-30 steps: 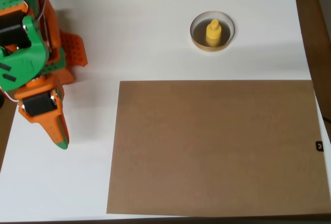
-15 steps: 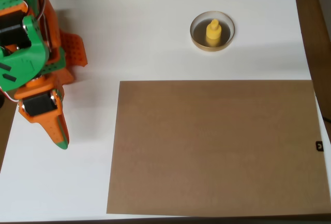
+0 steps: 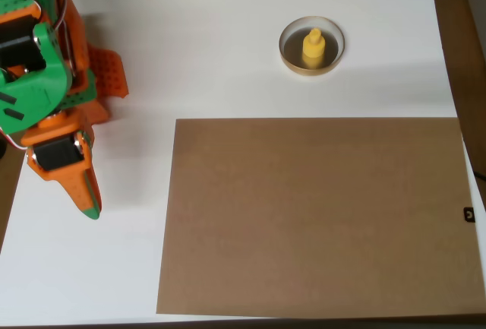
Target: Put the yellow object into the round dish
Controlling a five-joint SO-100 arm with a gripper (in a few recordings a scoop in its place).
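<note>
Orange claw [image 3: 89,206]: closed, empty | yellow object [image 3: 312,48] in round dish [image 3: 291,56]

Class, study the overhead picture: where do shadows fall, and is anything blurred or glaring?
Overhead view: soft, even light; a faint shadow lies right of the arm's gripper; the yellow object in the round dish looks slightly soft; no strong glare on the white table.
</note>
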